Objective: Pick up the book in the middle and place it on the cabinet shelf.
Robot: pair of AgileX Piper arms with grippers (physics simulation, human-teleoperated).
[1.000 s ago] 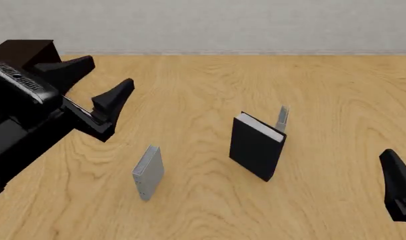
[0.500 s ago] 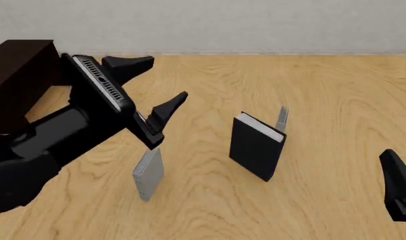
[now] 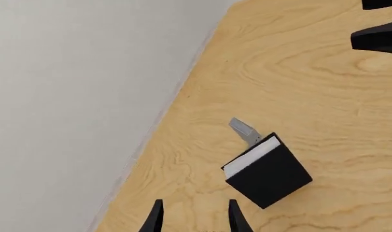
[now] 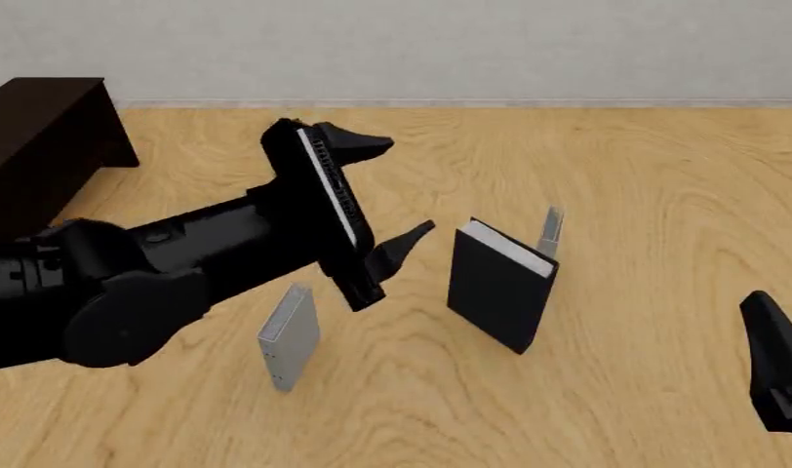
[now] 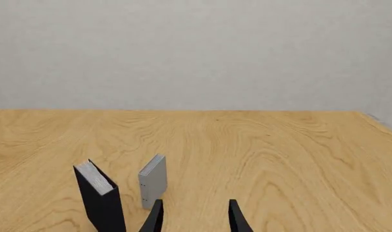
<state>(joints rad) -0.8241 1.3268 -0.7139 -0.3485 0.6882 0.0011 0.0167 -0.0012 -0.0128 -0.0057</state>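
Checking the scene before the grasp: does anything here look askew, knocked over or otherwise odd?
Nothing stands out. The black book, the light-grey book and the thin grey book all stand upright and apart on the table. The cabinet sits at the far left. The left end effector is open, short of the black book.

Thick black hardcover book [image 4: 497, 288] with white page edges is stood upright mid-surface, turned at an angle. Dark brown cabinet shelf [image 4: 38, 146] is set at far left, well apart.
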